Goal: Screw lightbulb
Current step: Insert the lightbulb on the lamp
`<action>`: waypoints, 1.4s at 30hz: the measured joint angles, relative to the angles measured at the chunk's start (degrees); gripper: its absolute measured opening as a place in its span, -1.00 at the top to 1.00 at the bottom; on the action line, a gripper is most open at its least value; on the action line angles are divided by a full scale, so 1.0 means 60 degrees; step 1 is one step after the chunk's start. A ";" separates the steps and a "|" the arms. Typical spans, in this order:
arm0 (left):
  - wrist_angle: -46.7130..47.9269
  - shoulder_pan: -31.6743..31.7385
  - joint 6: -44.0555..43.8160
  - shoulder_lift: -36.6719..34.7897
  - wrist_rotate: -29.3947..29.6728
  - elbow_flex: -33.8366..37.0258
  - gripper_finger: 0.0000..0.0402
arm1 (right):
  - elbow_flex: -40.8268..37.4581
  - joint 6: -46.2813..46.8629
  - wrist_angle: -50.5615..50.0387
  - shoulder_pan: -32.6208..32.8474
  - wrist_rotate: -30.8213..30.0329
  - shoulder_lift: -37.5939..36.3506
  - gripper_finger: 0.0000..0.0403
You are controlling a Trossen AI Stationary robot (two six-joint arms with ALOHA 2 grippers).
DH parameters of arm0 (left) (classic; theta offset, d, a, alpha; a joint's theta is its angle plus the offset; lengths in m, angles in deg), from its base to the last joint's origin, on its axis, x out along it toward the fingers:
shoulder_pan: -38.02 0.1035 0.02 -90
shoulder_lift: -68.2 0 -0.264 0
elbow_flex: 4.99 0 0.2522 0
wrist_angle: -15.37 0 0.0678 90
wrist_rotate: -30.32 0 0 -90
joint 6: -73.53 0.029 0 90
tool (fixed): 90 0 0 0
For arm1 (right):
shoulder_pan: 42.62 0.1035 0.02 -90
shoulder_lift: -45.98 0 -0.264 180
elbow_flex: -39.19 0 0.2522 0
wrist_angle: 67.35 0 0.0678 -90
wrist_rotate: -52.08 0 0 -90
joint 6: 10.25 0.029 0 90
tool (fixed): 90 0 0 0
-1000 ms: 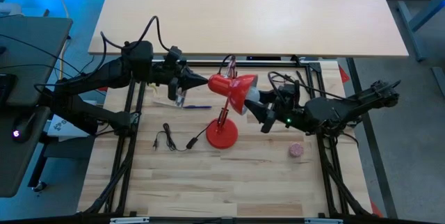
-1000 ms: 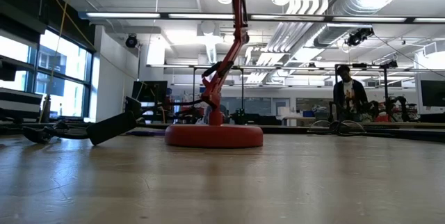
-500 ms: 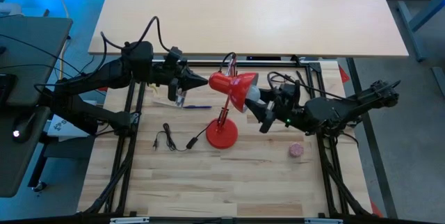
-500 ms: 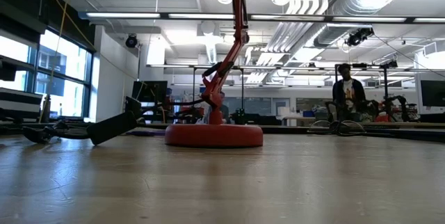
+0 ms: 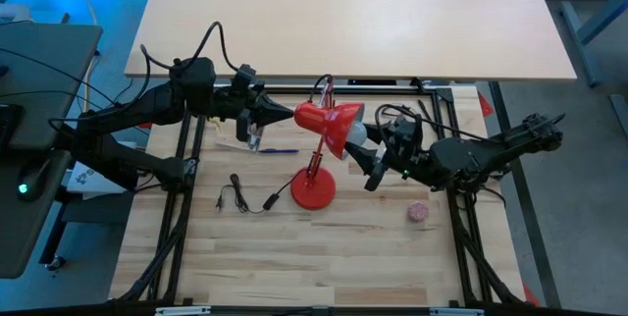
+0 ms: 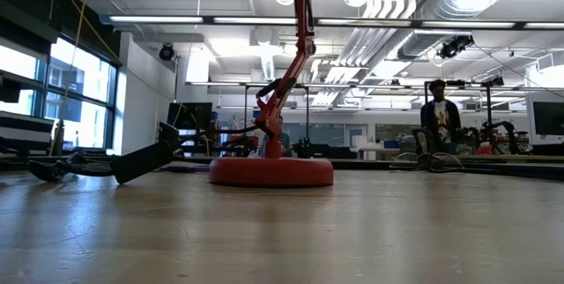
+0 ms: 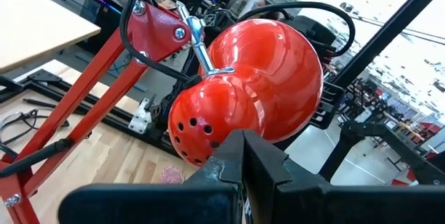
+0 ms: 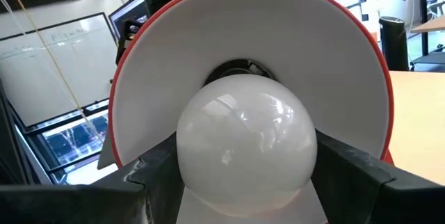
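High view. A red lamp (image 5: 316, 164) stands on the wooden table (image 5: 324, 257), its shade (image 5: 332, 125) tipped sideways with the open mouth toward the right arm. The left gripper (image 5: 273, 115), jaws pressed together with nothing between them, sits with its tip against the rear of the shade. The right gripper (image 5: 365, 154) is at the mouth of the shade, its jaws closed around the lightbulb (image 5: 357, 135), of which only a pale sliver shows here. A pink ball (image 5: 419, 212) lies on the table beside the right arm; a black cable with plug (image 5: 245, 198) lies near the lamp base. Compared with the frames half a second and one second earlier, the right gripper's wrist appears slightly turned; both arms, the lamp and the ball are otherwise unchanged in place.

Low view. The round red lamp base (image 6: 271, 172) rests on the table with the stem rising out of frame; a person (image 6: 440, 123) stands in the room behind. Nothing differs from the earlier low frames except a small shift of this person.

Left wrist view. The closed jaws point at the glossy back of the shade (image 7: 261, 92), just below its ventilation holes.

Right wrist view. The lightbulb (image 8: 245, 140) fills the centre, gripped on both sides by the dark fingers (image 8: 361, 175), its base hidden inside the white interior of the shade (image 8: 208, 36).
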 joint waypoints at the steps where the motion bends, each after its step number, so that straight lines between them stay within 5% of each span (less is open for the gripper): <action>1: 0.0016 0.0000 0.0109 0.0000 0.0034 0.0000 1.00 | 0.0000 0.0000 0.0000 0.0000 0.0018 0.0000 -0.26; 9: 0.0935 0.0007 0.0523 -0.0001 0.0296 0.0004 1.00 | 0.0000 -0.0004 -0.0003 0.0000 0.0065 0.0000 -0.26; 42: 0.0255 0.0350 0.0387 0.0003 -0.0396 0.0004 1.00 | 0.0000 -0.0178 -0.0013 -0.0002 0.0152 0.0004 -0.26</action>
